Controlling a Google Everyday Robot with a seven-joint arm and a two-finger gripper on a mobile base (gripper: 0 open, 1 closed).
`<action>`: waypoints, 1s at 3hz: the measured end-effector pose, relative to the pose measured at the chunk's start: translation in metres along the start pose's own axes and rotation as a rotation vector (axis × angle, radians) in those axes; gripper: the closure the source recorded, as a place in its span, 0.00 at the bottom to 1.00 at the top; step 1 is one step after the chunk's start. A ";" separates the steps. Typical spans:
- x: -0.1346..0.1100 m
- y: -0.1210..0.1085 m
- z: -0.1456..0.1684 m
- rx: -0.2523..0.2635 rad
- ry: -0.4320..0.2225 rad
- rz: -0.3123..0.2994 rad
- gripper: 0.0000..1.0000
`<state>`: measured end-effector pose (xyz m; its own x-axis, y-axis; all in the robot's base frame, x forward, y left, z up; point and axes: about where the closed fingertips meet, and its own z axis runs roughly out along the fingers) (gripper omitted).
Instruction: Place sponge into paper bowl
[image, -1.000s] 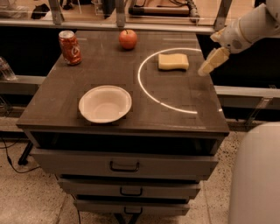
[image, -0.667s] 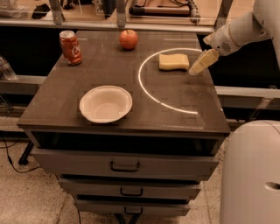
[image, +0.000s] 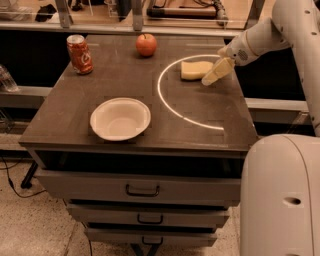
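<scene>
The pale yellow sponge (image: 195, 69) lies flat on the dark tabletop at the back right, inside a bright arc of light. The white paper bowl (image: 120, 118) sits empty near the table's front left. My gripper (image: 209, 79) hangs from the white arm at the right, its pale yellow fingers pointing down-left, with the tips just at the sponge's right end and close above the table. The gripper holds nothing that I can see.
A red soda can (image: 80, 54) stands at the back left and a red apple (image: 146, 45) at the back middle. The table (image: 200, 130) tops a drawer cabinet. Part of the robot's white arm (image: 280, 195) fills the lower right.
The gripper has moved left and a little down, from beside the table's right edge to the sponge's right end. The sponge, bowl, can and apple have not moved.
</scene>
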<state>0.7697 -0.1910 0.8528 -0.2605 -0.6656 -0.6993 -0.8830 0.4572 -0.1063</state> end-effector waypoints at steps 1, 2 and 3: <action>-0.006 0.009 0.008 -0.040 -0.005 0.014 0.29; -0.005 0.016 0.012 -0.073 0.004 0.029 0.52; -0.005 0.022 0.003 -0.095 0.003 0.037 0.76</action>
<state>0.7527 -0.1761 0.8521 -0.2949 -0.6506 -0.6998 -0.9057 0.4237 -0.0123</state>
